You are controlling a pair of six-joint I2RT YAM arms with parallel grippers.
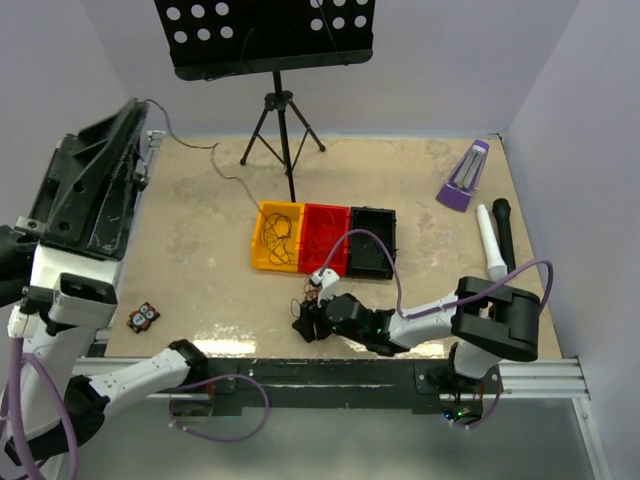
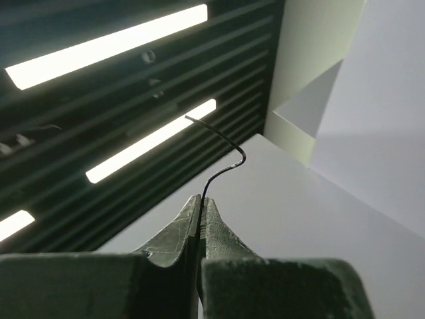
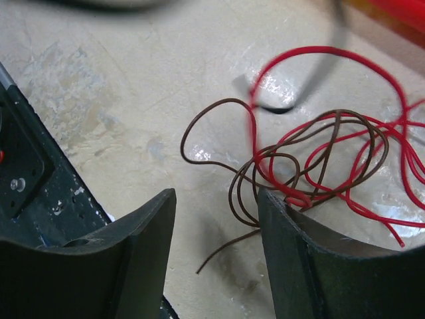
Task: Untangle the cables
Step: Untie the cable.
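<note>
Beside the spread right end effector (image 3: 216,196), red-and-brown cables (image 3: 302,159) tangle; left end effector (image 2: 201,201) pinches a wire (image 2: 219,174).

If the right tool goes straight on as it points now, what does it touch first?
The right tool would likely meet the cables first, their brown wire, then the table; depth unclear.

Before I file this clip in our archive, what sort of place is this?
Probably a robotics lab test cell: robot arms mounted along a tabletop, plain white walls boxing it in, and staged props like a music stand and coloured bins.
</note>
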